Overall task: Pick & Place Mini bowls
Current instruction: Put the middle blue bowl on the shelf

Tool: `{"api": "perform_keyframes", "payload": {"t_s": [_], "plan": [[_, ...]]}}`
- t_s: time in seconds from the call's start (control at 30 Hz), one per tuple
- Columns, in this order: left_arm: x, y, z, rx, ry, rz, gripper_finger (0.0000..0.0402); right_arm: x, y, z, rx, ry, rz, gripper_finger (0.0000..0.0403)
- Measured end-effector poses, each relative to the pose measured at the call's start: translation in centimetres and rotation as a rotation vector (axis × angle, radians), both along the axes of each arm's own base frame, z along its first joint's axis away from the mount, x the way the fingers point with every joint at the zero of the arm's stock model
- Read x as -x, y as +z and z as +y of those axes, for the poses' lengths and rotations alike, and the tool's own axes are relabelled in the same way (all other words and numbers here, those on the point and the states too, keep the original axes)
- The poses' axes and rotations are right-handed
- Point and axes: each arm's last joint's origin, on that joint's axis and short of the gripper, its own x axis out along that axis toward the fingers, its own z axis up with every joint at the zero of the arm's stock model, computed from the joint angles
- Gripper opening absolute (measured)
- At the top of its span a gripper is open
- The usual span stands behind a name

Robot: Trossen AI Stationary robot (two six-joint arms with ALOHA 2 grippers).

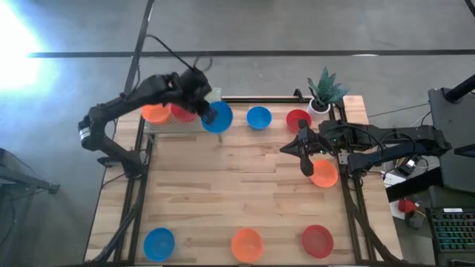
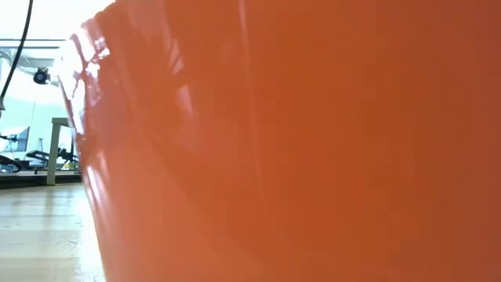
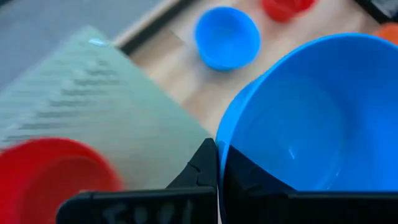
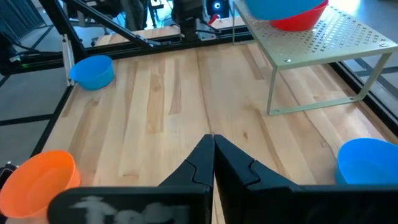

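My left gripper (image 1: 211,113) is at the far left of the table, shut on a blue mini bowl (image 1: 217,117) beside the right edge of a green perforated shelf (image 3: 112,106). An orange bowl (image 1: 154,113) and a red bowl (image 3: 50,180) sit on that shelf. My right gripper (image 4: 213,155) is shut and holds nothing. It hangs over the table's right part, beside an orange bowl (image 1: 323,173). A blue bowl (image 1: 258,117) and a red bowl (image 1: 298,119) stand at the far edge. Blue (image 1: 158,242), orange (image 1: 247,244) and red (image 1: 317,241) bowls stand along the near edge. My left gripper holds the blue bowl by its rim (image 3: 219,146). One finger (image 3: 249,180) is inside the bowl and the other (image 3: 200,167) is outside its wall. The bowl is lifted clear of the table, at about shelf height, just past the shelf's edge.
A white pot with a green plant (image 1: 320,96) stands at the far right corner. In the low view an orange bowl's wall (image 2: 274,157) close to the camera hides almost everything. The wooden tabletop (image 1: 237,185) between the bowl rows is bare.
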Motion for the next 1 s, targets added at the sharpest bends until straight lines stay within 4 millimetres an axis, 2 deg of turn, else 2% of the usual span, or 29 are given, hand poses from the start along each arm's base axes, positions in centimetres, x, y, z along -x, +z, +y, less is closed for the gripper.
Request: {"api": "perform_keyframes", "payload": {"t_s": [0.2,0.53,0.77,1.0], "plan": [[1.6,-0.5,3.6,-0.041,0.061,0.046,0.0,0.0,0.0,0.0,0.004,-0.008,0.0,0.0008],[0.5,-3.9,7.6,-0.024,0.044,0.168,0.0,0.0,0.0,0.0,0.001,-0.009,0.0,0.0008],[-0.3,-5.4,8.7,-0.023,0.022,0.2,0.0,0.0,0.0,0.0,-0.003,-0.011,0.0,0.0008],[-0.1,-5.5,8.9,-0.029,0.022,0.22,0.0,0.0,0.0,0.0,-0.013,-0.016,0.0,0.0008]]}}
